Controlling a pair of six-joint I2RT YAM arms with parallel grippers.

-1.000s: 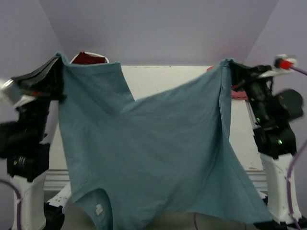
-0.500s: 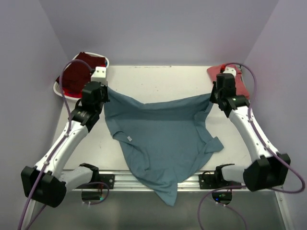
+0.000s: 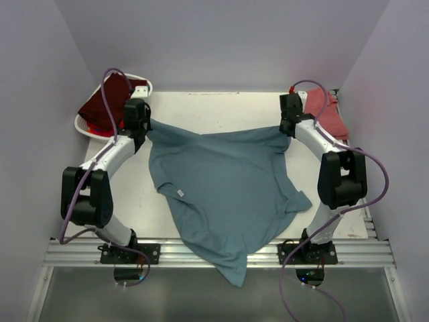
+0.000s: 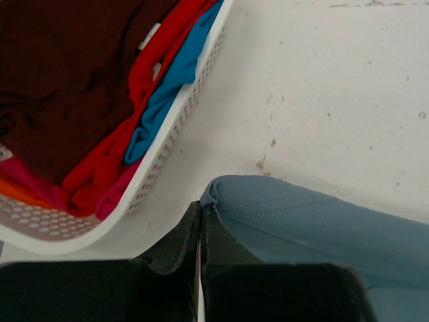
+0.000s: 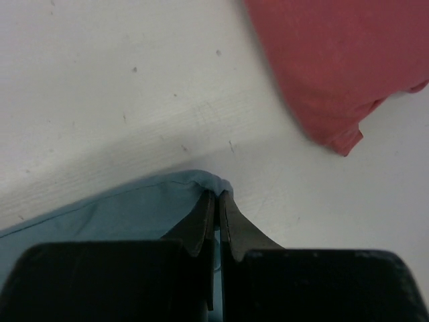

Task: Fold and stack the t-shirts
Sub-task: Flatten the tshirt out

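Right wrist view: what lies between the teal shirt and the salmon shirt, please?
Only bare table separates teal shirt from salmon shirt, in the right wrist view.

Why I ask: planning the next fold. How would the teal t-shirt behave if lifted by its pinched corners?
Probably floppy: the teal t-shirt lies wrinkled, and one end droops past the near edge of the table. Likely light: the left claw and right claw hold it by small corner pinches. Lifted, its middle would probably sag.
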